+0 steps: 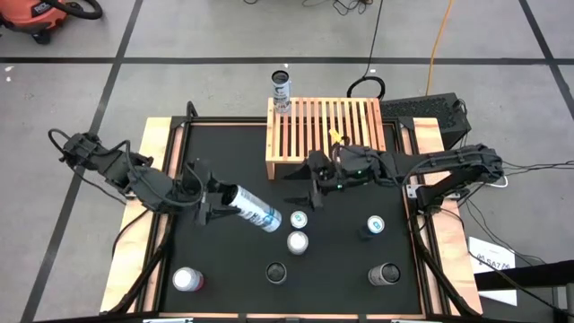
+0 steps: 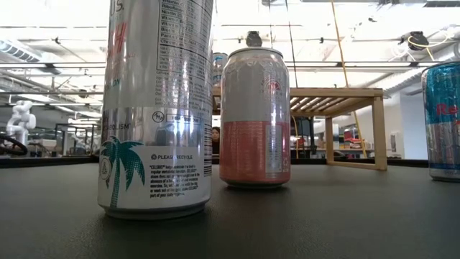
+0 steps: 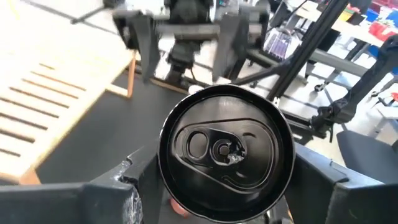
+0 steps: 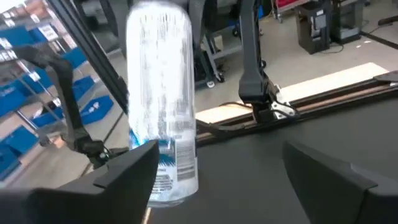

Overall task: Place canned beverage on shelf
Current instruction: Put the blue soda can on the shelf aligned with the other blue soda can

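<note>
A tall silver can (image 1: pixel 252 208) is clamped, tilted, in the left pincer (image 1: pixel 213 203); it should be righted before being lowered onto the shelf (image 1: pixel 325 132) slats. The right pincer (image 1: pixel 314 182) is spread apart, empty, beside the shelf.

A tall silver can (image 1: pixel 281 91) stands on the slatted light-wood shelf (image 1: pixel 325 133) behind my grippers; six more cans (image 1: pixel 297 242) stand in front of me.

The near tall can (image 2: pixel 158 108) is cut off at the top.
</note>
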You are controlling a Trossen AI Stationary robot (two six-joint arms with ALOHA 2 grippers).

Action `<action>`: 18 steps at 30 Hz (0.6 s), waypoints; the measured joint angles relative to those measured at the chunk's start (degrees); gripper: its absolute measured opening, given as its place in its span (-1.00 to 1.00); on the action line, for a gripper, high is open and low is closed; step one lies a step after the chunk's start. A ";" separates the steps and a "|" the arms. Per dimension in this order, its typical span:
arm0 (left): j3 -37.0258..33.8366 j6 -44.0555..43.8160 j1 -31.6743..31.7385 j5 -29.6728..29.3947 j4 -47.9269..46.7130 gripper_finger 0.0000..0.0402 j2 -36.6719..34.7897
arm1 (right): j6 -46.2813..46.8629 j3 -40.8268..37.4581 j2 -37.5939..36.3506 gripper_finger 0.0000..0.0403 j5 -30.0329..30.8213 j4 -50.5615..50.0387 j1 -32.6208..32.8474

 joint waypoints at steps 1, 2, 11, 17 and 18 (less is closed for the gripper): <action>0.00 1.16 0.75 0.34 0.69 0.21 0.11 | -0.15 0.12 0.47 0.68 0.00 0.06 -0.01; 0.00 1.78 1.34 0.57 0.91 0.21 0.19 | -0.19 0.21 0.89 0.72 -0.08 0.21 -0.01; 0.00 4.28 6.37 0.98 1.53 0.21 3.17 | -0.07 2.05 5.39 0.91 -2.84 0.68 -0.05; 0.00 4.52 8.56 3.02 1.61 0.21 4.59 | -0.33 2.05 5.89 0.81 -2.93 0.00 -0.05; -0.02 4.52 8.92 3.32 1.59 0.21 4.59 | -0.33 2.05 5.86 0.78 -2.93 -0.38 -0.05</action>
